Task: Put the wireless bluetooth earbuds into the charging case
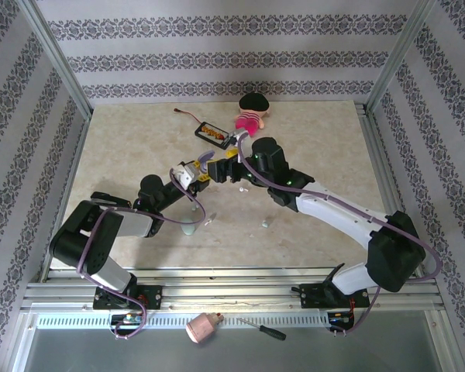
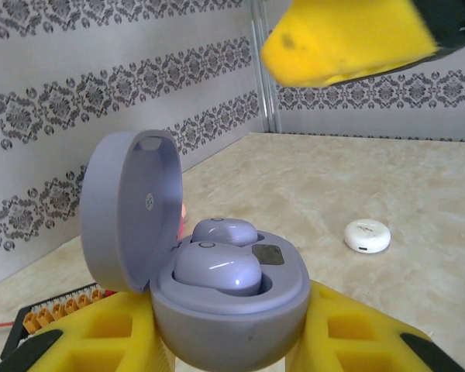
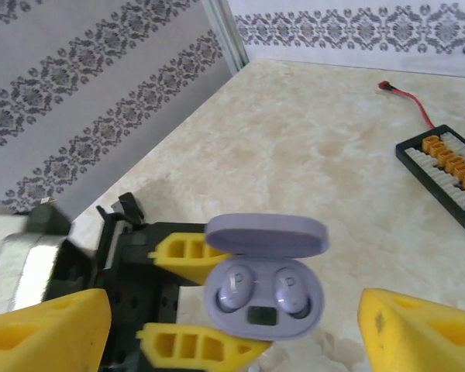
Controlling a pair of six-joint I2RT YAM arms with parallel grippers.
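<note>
The left hand (image 2: 234,353) pinches the lavender charging case (image 2: 225,310) by its sides, lid tipped back, probably to steady it under the right hand (image 3: 232,337), which hangs spread wide above the 2 lavender earbuds (image 3: 236,288) seated in their wells.

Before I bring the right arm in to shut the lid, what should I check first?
1. Lavender case clamped upright between the left jaws: ok.
2. Two lavender earbuds sitting in their wells: ok.
3. Earbuds pressed fully home: cannot tell.
4. Lid open, with nothing across the hinge path: ok.
5. Right jaws open, either side of the case and not touching it: ok.
6. White case lying on the table, apart from the work: ok.
</note>
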